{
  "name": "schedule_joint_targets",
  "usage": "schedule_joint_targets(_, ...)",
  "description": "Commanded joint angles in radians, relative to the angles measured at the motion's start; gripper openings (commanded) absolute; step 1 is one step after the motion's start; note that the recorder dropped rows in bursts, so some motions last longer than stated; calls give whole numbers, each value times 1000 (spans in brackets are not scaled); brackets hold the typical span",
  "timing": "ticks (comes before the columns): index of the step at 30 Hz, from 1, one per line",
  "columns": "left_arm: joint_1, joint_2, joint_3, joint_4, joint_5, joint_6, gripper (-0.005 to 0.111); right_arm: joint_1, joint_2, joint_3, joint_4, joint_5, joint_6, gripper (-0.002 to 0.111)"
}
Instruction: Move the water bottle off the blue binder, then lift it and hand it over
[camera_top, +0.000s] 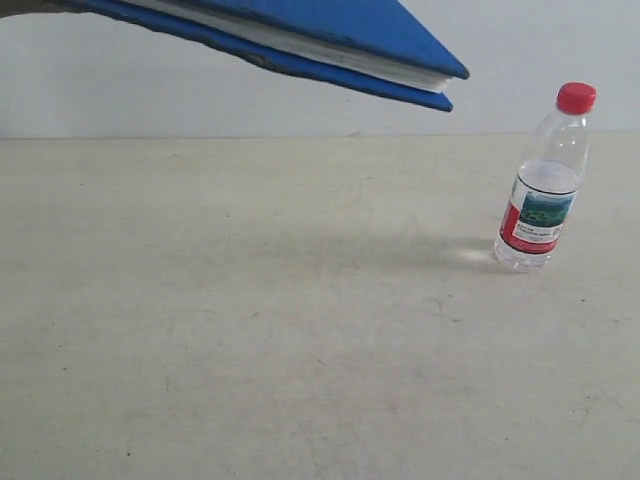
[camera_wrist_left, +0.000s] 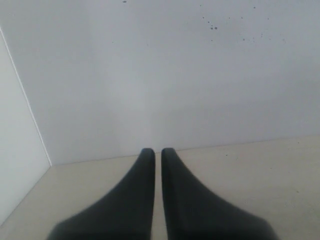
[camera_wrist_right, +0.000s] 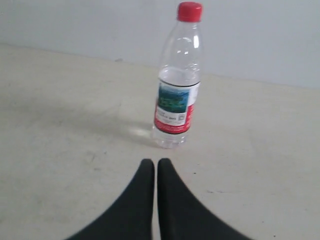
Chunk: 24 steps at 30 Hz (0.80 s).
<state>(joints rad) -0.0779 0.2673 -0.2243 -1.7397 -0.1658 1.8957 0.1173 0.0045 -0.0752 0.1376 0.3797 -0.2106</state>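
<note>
Clearing looks done: water bottle (camera_top: 545, 180) on table (camera_top: 250, 350), blue binder (camera_top: 330, 30) aloft; left hand (camera_wrist_left: 154, 152), right hand (camera_wrist_right: 152, 162) pinched together, empty; handover looks done too.

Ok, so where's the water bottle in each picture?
Exterior view: the water bottle stands upright at the right, on the table.
Left wrist view: not in it.
Right wrist view: near the middle, standing apart from the tips of the right pincer.
Shared landmark: the seam where the table meets the wall, seen in all three views.

beige table (camera_top: 250, 350), scuffed and speckled; plain white wall (camera_top: 100, 90) behind it
</note>
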Motion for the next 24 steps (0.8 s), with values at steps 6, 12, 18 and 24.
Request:
schedule_joint_targets(6, -2, -6, 5, -5, 2, -8, 4, -3, -5, 75, -131, -34, 47, 0)
schedule_joint_targets(12, -2, -6, 5, -5, 2, -8, 4, -3, -5, 75, -123, 0, 33, 0)
schedule_joint_targets(18, -2, -6, 5, -5, 0, -8, 4, -3, -5, 75, -125, 4, 31, 0)
schedule_joint_targets(24, -2, -6, 5, -5, 0, -8, 4, -3, -5, 75, -125, 4, 31, 0)
